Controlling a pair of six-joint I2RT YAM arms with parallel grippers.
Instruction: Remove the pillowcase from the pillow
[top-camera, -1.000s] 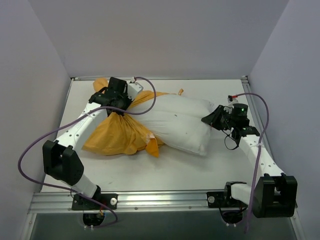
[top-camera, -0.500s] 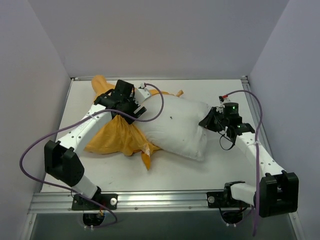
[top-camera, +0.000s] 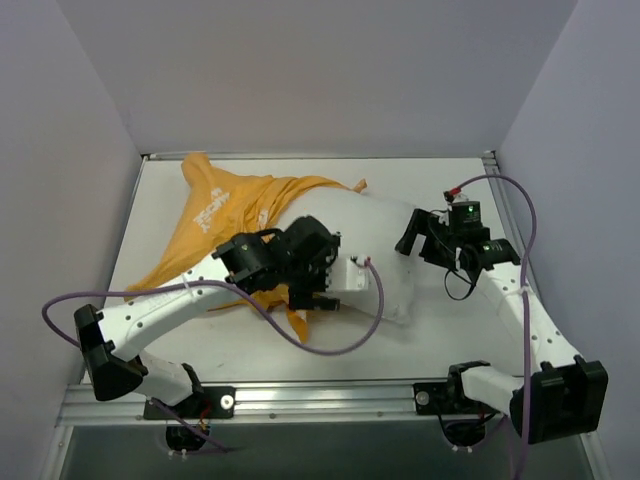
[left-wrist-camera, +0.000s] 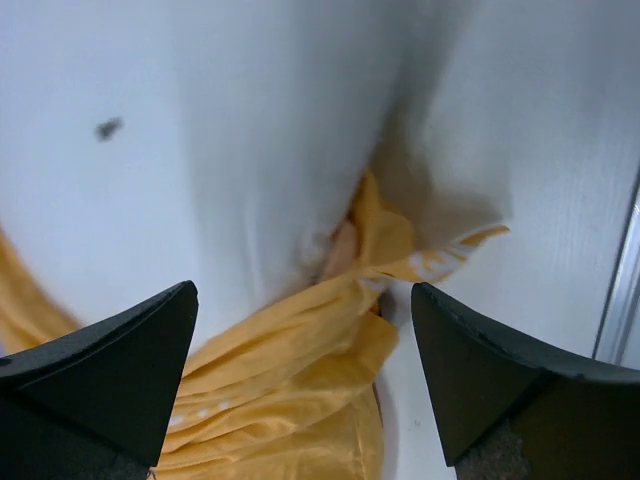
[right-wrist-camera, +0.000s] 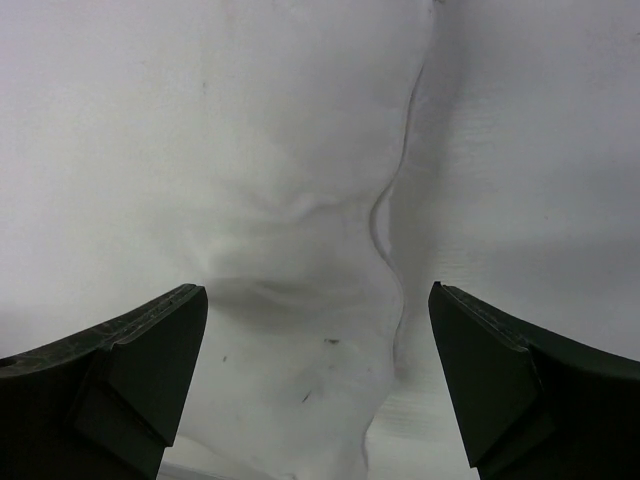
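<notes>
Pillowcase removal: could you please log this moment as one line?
left gripper: open, over pillow | right gripper: open, over pillow | pillowcase: still partly on pillow, over its left end

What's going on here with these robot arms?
Two arms are taking an orange pillowcase off a white pillow. The pillowcase lies mostly to the left, with a fold tucked at the pillow's near edge. The left gripper is open above that fold; the right gripper is open over the pillow's right end.

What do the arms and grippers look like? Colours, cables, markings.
Left arm and right arm: white links, black joints. A purple cable loops along each. Green light on the right wrist. Left gripper and right gripper: dark, wedge-shaped fingers. No markings legible.
</notes>
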